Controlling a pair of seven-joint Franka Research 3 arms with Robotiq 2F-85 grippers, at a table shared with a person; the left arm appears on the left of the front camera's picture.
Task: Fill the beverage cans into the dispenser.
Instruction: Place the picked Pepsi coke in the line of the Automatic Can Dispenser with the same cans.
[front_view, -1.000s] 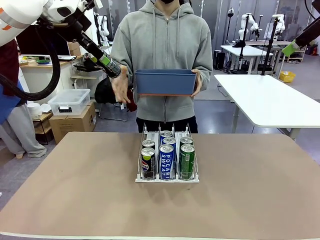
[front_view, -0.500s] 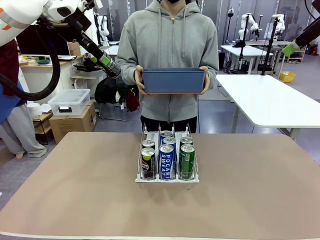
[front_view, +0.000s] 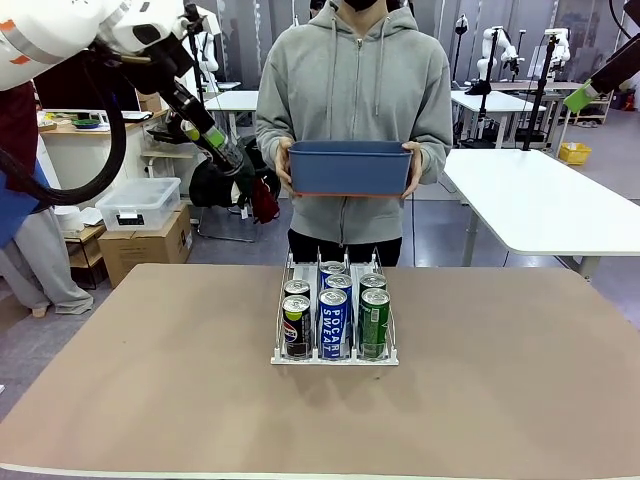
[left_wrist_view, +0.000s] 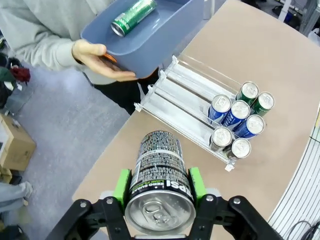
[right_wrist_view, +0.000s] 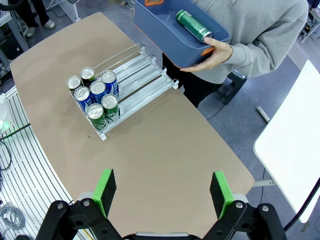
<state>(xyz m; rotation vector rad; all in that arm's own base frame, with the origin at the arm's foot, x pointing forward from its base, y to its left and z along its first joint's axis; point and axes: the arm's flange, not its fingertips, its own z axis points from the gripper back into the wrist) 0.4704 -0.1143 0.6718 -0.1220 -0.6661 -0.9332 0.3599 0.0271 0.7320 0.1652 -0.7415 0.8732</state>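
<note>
Seven slim drink cans (front_view: 333, 320) stand in the clear-plastic and wire three-lane dispenser (left_wrist_view: 185, 95), two black ones in the left lane, three blue in the middle, two green on the right, all crowded against its low front lip with the rear of the lanes bare. The dispenser sits on the tan table (front_view: 150, 380) midway between the left and right edges and closer to the far edge. The left gripper (left_wrist_view: 159, 187) is clamped on a black drink can with a silver top (left_wrist_view: 160, 170), its green pads pressing both sides of the can, raised high toward the table's far left corner. The right gripper (right_wrist_view: 163, 192) hangs high over the table with its fingers spread wide and nothing between them. Beyond the far edge a person in a grey hoodie holds a blue rectangular plastic bin (front_view: 350, 170) in both hands (left_wrist_view: 97, 57), and one green can (right_wrist_view: 193, 26) lies on its side inside it.
</note>
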